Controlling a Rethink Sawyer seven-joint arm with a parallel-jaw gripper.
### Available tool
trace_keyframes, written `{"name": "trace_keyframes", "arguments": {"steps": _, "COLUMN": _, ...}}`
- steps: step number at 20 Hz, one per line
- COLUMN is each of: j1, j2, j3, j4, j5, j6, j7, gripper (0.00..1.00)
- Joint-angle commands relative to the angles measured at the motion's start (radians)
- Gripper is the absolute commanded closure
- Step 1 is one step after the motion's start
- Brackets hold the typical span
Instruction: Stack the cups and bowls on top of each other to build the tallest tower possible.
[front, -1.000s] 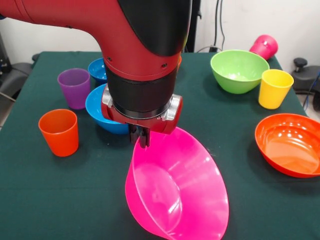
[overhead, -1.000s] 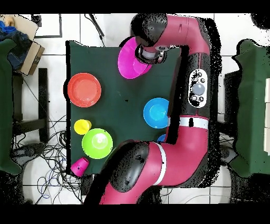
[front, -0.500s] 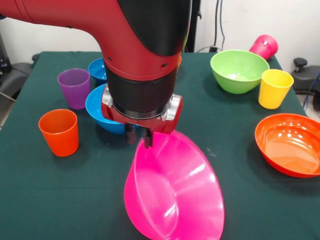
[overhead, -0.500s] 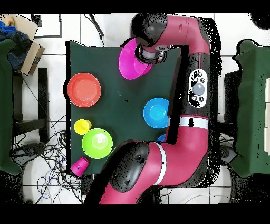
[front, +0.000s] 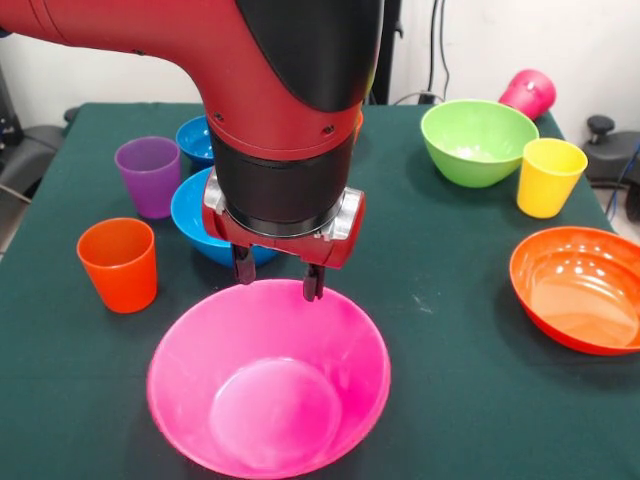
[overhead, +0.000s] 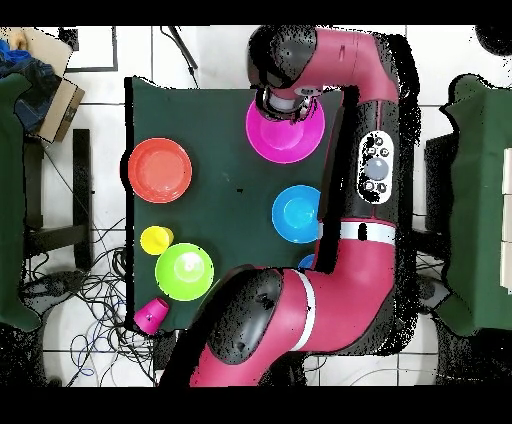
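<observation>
Pink and glossy, the very large bowl sits upright on the green table, nearest to the camera at 6 o'clock. Just above its far rim hangs the gripper with its two fingers spread apart, holding nothing. At 9 o'clock stands the orange cup, and at 3 o'clock lies the large orange bowl. Behind the gripper is the medium blue bowl, with the purple cup to its left. Farther, toward 1 o'clock, are the yellow cup and the lime green bowl.
</observation>
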Motion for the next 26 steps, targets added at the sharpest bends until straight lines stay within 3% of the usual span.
{"name": "trace_keyframes", "arguments": {"steps": 1, "j1": 0.011, "j2": -0.019, "j3": 0.027, "j4": 0.024, "j5": -0.057, "j6": 0.006, "j7": -0.36, "gripper": 0.0}}
{"name": "trace_keyframes", "arguments": {"steps": 14, "j1": 0.012, "j2": -0.014, "j3": 0.03, "j4": 0.02, "j5": -0.056, "j6": 0.012, "j7": -0.359, "gripper": 0.0}}
{"name": "trace_keyframes", "arguments": {"steps": 26, "j1": 0.018, "j2": -0.1, "j3": -0.02, "j4": 0.18, "j5": -0.024, "j6": -0.076, "j7": -0.281, "gripper": 0.0}}
